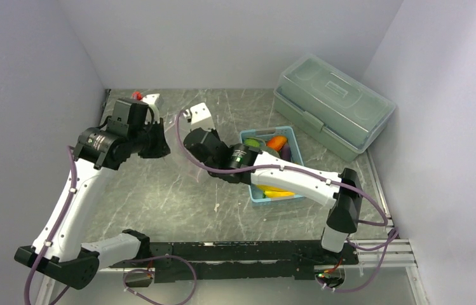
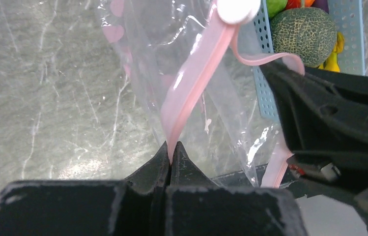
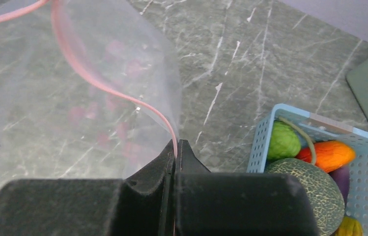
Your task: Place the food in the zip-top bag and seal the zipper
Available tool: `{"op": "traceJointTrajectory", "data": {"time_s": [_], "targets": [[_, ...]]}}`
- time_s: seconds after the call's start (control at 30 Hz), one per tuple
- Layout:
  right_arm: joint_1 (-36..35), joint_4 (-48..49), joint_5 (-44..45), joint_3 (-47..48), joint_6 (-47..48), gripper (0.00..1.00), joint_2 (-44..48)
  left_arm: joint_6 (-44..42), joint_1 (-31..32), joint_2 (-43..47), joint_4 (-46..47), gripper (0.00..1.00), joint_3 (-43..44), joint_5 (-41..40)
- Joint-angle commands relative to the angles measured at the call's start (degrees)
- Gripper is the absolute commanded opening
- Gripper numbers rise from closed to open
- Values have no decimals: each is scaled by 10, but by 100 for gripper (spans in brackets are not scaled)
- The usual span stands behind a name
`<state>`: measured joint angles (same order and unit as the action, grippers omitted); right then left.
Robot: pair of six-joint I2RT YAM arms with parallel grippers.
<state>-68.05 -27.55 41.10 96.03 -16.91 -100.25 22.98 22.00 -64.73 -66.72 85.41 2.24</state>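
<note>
We are seeing the left gripper (image 2: 171, 150) pressing its two fingers fully together on the pink zipper (image 2: 191, 83) of the clear zip-top bag (image 2: 137, 64). The right gripper (image 3: 177, 146) is clamping just as tightly on the same strip at another spot. The left wrist view is showing the zipper as a flat band running away from the fingers, up and to the right. The right wrist view is showing it edge-on, as a thin pink line curving up and to the left, with the bag's mouth bowing open. The top view is showing both arms meeting over the grey marbled table (image 1: 159, 203), with the bag between them, left of the light blue basket (image 1: 272, 130). The food is lying in that basket: netted melon (image 3: 309, 189), lime-green fruit (image 3: 284, 140), orange-red piece (image 3: 331, 153) and yellow bananas (image 1: 276, 192).
</note>
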Motion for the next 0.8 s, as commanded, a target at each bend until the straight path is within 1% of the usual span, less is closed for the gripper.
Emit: {"op": "traceJointTrajectory", "data": {"time_s": [0.0,0.13,0.27,0.5,0.67,0.77], "targets": [[23,4,20,-9,8,0,40,-29,2,-17,-36,0,51,-41],[44,10,8,-27,3,0,54,-40,2,-29,-59,0,75,-81],[66,18,-27,-54,-16,0,67,-47,2,-41,-74,0,95,-115],[86,35,-77,-106,-49,0,68,-57,2,-68,-74,0,118,-136],[93,47,-98,-131,-63,0,68,-72,2,-90,-88,0,154,-165],[95,66,-128,-141,-76,0,62,-75,2,-103,-94,0,175,-177]]}}
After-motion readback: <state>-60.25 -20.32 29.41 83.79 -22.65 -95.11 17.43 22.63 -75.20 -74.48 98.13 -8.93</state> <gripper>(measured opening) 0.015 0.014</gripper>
